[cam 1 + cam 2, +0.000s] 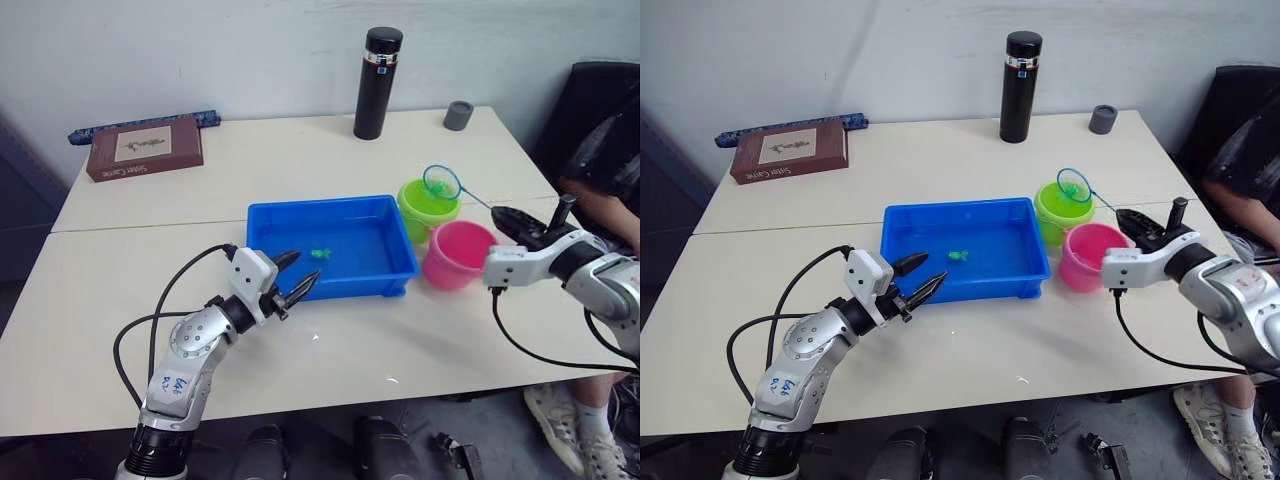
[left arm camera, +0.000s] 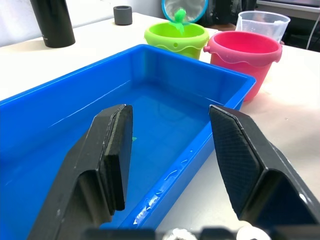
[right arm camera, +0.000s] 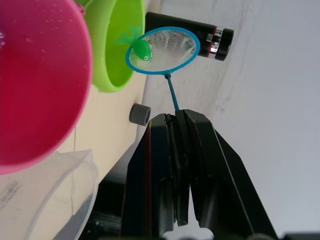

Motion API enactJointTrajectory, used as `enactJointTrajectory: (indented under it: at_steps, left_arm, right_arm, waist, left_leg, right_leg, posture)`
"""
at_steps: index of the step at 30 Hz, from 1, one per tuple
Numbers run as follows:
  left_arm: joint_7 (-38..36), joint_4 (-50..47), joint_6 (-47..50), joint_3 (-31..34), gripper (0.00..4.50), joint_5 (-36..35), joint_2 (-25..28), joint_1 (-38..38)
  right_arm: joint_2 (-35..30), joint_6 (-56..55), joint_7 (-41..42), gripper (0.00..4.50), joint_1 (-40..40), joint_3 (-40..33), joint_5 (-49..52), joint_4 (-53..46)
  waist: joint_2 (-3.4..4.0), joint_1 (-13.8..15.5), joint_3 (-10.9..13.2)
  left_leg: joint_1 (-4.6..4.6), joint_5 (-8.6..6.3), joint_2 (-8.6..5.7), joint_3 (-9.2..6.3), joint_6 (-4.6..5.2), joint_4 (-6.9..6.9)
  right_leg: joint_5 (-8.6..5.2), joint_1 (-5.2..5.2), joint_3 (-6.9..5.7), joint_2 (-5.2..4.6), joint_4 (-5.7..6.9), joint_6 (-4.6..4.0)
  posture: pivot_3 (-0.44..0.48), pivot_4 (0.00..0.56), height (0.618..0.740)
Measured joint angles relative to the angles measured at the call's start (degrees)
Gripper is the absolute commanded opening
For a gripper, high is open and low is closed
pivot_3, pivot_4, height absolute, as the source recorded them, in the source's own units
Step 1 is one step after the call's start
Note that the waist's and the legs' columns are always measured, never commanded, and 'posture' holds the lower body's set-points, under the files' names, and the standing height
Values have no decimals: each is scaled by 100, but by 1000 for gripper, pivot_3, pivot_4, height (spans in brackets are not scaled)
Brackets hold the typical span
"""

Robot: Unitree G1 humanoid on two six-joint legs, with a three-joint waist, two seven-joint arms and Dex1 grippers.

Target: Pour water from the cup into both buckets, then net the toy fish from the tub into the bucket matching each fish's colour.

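The blue tub point(image 1: 330, 204) lies mid-table with water and one green toy fish point(image 1: 320, 254) in it. To its right stand the lime green bucket point(image 1: 418, 212) and the pink bucket point(image 1: 455, 265). My right gripper point(image 3: 177, 117) is shut on the thin handle of a small blue-ringed net point(image 1: 441, 182). That net hangs over the green bucket with a green fish point(image 3: 141, 49) in its mesh. The clear cup point(image 2: 263, 25) stands to the right of the pink bucket. My left gripper point(image 1: 293, 277) is open and holds nothing, at the tub's near left corner.
A tall black flask point(image 1: 377, 83) and a small grey cup point(image 1: 458, 115) stand at the back of the table. A brown book point(image 1: 145, 147) lies at the back left. A person point(image 1: 610, 170) sits at the right edge.
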Motion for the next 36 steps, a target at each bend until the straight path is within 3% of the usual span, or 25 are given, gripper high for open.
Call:
enactJointTrajectory:
  at_steps: [36]
  left_arm:
    - [47, -6, 7, -50, 2675, 1, -42, 11]
  right_arm:
    - [38, -113, -16, 0, -99, 38, -77, -6]
  waist:
    - [-1, -15, 0]
  left_leg:
    - [1, 0, 0, -1, 1, 2]
  right_leg:
    - [1, 3, 1, 0, -1, 2]
  posture:
    - [0, 150, 740]
